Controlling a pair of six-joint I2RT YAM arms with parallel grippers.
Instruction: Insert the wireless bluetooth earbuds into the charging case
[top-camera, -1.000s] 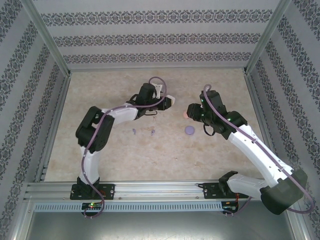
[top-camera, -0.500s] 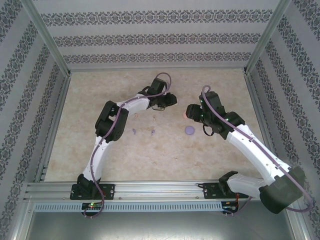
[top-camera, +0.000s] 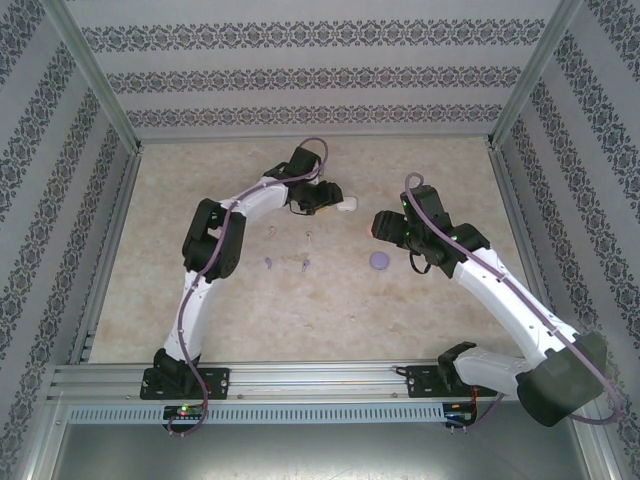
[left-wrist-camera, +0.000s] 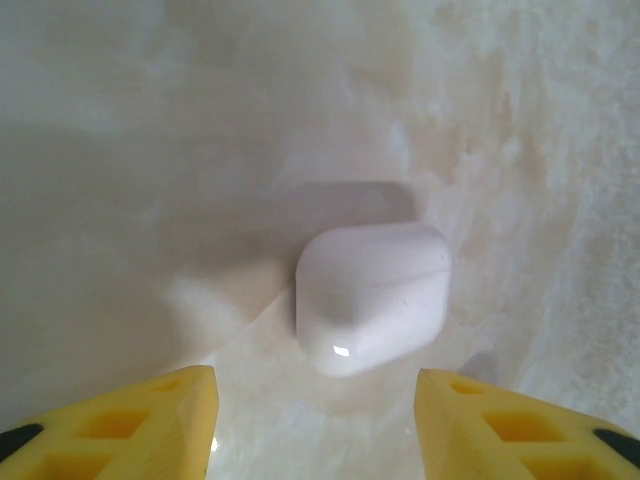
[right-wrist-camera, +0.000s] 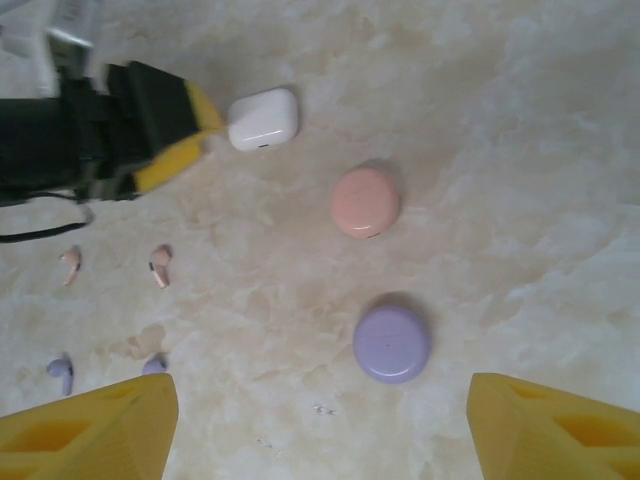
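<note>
Currently my left gripper (left-wrist-camera: 315, 425) stands with its jaws spread and nothing between them. The white case (left-wrist-camera: 372, 297) rests on the table (top-camera: 430, 310) just ahead of the fingertips, apart from both, lid closed, its longer side lying across the gap. My right gripper (right-wrist-camera: 320, 430) is spread wide and empty, looking down on the closed pink case (right-wrist-camera: 365, 201) and purple case (right-wrist-camera: 391, 343), which lie nearer to it than to the left gripper. The pink earbuds (right-wrist-camera: 160, 265) and purple earbuds (right-wrist-camera: 60, 370) lie loose on the table, on the left arm's side of the cases and closer to my bases than the left gripper is; I judge the left arm the nearer one for picking them. The visible stems point roughly toward my bases. Against one second ago: the left jaws were slightly open and are now parted wider, and the left elbow has swung inward while the arm reaches farther out; the right jaws have widened, the right arm barely shifted
</note>
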